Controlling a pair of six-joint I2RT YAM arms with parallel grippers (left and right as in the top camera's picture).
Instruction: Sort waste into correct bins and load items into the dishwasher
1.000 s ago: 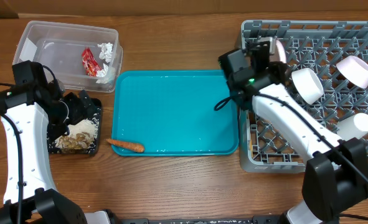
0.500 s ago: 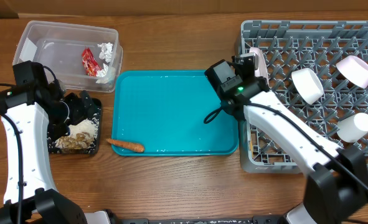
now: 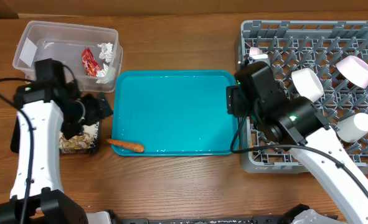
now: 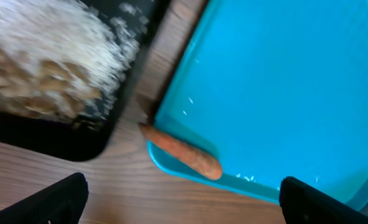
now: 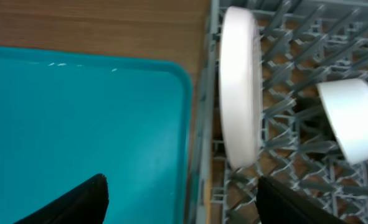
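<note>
Fingers, left: left gripper [image 4: 184, 200] is spread wide with nothing between the tips; it hangs over the near-left corner of the teal tray [image 3: 171, 112].
Fingers, right: right gripper [image 5: 184, 202] is also wide apart and empty, above the gap where the teal tray meets the dish rack [image 3: 296, 26].
Carrot piece [image 4: 182, 152]: lies on the teal tray's near-left rim, thin end poking out over the wooden table [image 3: 171, 186]. Nothing touches it.
White plate [image 5: 240, 87]: stands on edge among the pegs at the rack's left side, clear of both right fingers.
Bowls: one [image 3: 307, 84] sits tilted mid-rack, another [image 3: 355, 70] lies toward the far right.
Cup [image 3: 354, 126]: lies on its side at the right of the rack.
Black tray [image 4: 47, 140]: just left of the teal tray, holding the rice and food scraps [image 4: 40, 81].
Clear tub [image 3: 53, 53]: far left of the table, with the red wrapper [image 3: 89, 62] and white tissue [image 3: 105, 51] inside near its right wall.
</note>
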